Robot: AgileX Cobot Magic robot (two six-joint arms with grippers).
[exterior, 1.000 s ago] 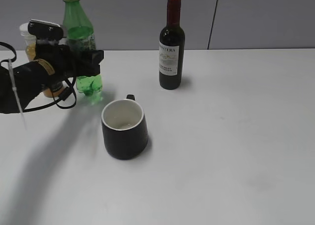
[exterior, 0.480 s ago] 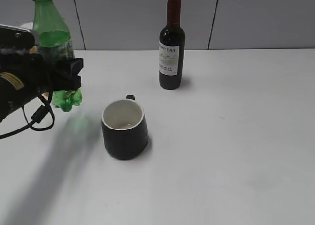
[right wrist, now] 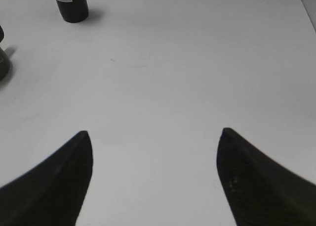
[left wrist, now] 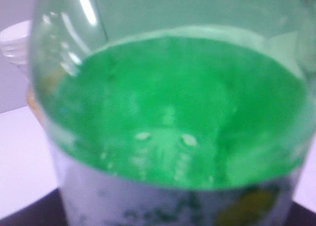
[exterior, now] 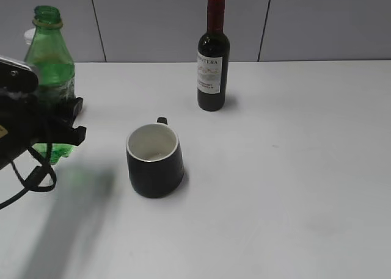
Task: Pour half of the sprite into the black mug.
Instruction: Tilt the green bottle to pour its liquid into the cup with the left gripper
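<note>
1. The left pincer (exterior: 58,129) is gripping the sprite (exterior: 51,71) around its lower body at the far left of the exterior view, holding it upright and, as far as the slanted view allows, clear of the white surface (exterior: 275,187).
2. The sprite's neck is pointing up with a green cap on it, and a green-tinted shadow is lying on the surface just beneath and to the right of the bottle.
3. In the left wrist view the sprite (left wrist: 173,117) is filling nearly the whole picture, its green wall and the top of its pale label sitting very close to the lens; the picture is blurred there.
4. The black mug (exterior: 154,160) is standing upright on the surface to the right of the sprite and apart from it, its white inside showing and its small handle pointing toward the back.
5. A dark wine bottle (exterior: 213,56) with a red top is standing farther back, beyond the mug and to its right.
6. The right pincer (right wrist: 154,179) is hanging open over bare surface, its two dark fingers (right wrist: 54,181) spread wide with nothing between them.
</note>
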